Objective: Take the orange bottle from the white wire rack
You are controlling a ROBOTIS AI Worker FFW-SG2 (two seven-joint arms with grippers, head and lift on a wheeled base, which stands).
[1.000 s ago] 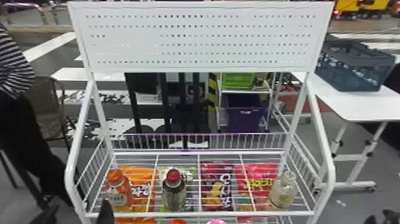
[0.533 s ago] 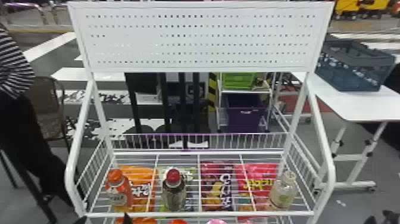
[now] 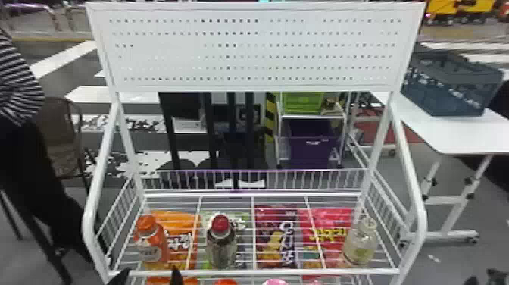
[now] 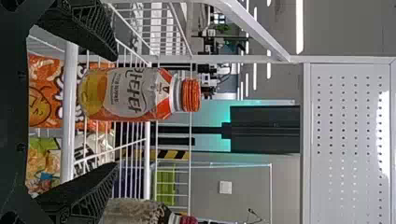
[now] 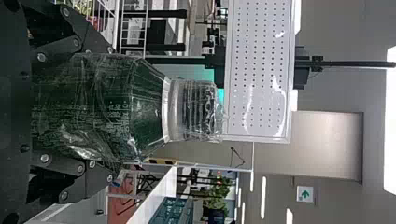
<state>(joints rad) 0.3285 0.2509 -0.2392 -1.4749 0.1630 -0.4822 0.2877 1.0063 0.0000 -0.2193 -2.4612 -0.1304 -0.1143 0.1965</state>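
Note:
The orange bottle (image 3: 152, 248) stands upright at the left end of the white wire rack (image 3: 250, 272), just behind its front rail. At the bottom edge, the left gripper (image 3: 147, 277) has its two fingertips spread in front of that bottle. In the left wrist view, the open left gripper (image 4: 116, 112) has one finger toward each side of the orange bottle (image 4: 140, 95), touching neither side. Part of the right gripper (image 3: 495, 277) appears at the bottom right corner, away from the rack. The right wrist view has the right gripper (image 5: 111, 113) shut on a clear bottle (image 5: 107, 105).
A red-capped bottle (image 3: 221, 242) stands right of the orange one, and a pale bottle (image 3: 360, 242) near the rack's right end. Snack bags, such as the orange bag (image 3: 181, 235), lie beneath the wires. The perforated panel (image 3: 250, 49) rises above. A table (image 3: 450, 132) stands at right.
The left gripper has shifted right along the rack's front, with its fingertips now on either side of the orange bottle's line. The bottles and the right gripper look unmoved.

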